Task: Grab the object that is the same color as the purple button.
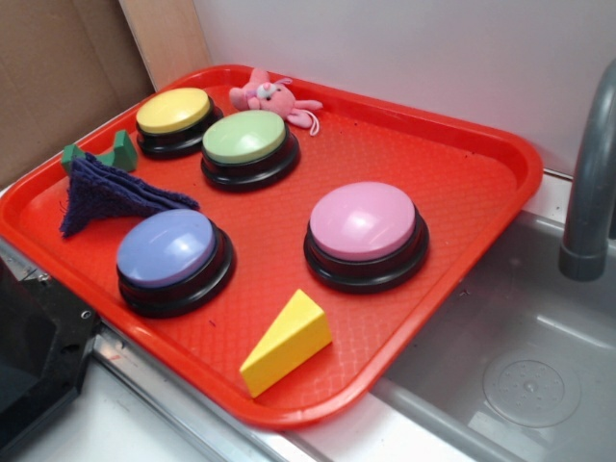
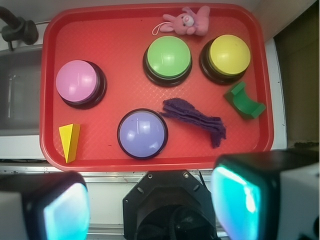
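Cloth [image 2: 196,119] near tray [image 2: 150,159] edge beside purple button [image 2: 142,133] — soft, floppy, light; pinch its bunched middle. Gripper [image 2: 150,210] jaws wide, empty.

Exterior view: mounted off one corner of the red tray [image 1: 500,154], looking down obliquely and fairly near, with the sink [image 1: 520,366] at right. Wrist view: positioned high above, looking almost straight down past the blurred jaws at the bottom edge, taking in the whole tray [image 2: 50,100]. Both views share the tray and its contents; the wrist view shows them mirrored left-to-right relative to the exterior view.
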Tool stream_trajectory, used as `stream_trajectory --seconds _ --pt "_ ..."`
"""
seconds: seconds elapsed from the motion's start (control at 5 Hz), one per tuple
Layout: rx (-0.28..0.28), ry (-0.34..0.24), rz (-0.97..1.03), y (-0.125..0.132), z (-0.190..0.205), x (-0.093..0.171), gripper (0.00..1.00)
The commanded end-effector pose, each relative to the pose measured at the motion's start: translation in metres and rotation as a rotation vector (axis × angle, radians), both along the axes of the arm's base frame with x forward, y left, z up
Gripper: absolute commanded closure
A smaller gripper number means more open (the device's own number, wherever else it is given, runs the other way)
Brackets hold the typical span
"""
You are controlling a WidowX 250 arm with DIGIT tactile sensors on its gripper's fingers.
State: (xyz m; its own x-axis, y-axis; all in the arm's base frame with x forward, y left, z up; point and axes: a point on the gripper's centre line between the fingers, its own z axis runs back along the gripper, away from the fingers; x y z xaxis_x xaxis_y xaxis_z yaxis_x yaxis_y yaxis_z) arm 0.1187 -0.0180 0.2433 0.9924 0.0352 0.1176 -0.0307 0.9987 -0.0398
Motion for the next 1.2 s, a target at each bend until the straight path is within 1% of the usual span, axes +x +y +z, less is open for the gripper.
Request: stream_trajectory --seconds 0.0,0.2,0.4,0.6,0.8,1.0 --pt "0.0 0.0 0.0 0.0 0.0 0.0 0.0" --pt "-0.06 0.029 0.21 0.006 -0.011 0.01 0.0" --pt "-0.109 -0.005 0.457 0.01 -0.03 0.02 0.0" --pt "-0.124 -0.031 0.706 0.018 -0.059 0.031 0.0" --pt "-0.162 -0.092 0.952 0.032 -0.086 0.041 0.0" --pt "-0.109 -0.088 1.202 0.049 -0.113 0.045 0.0"
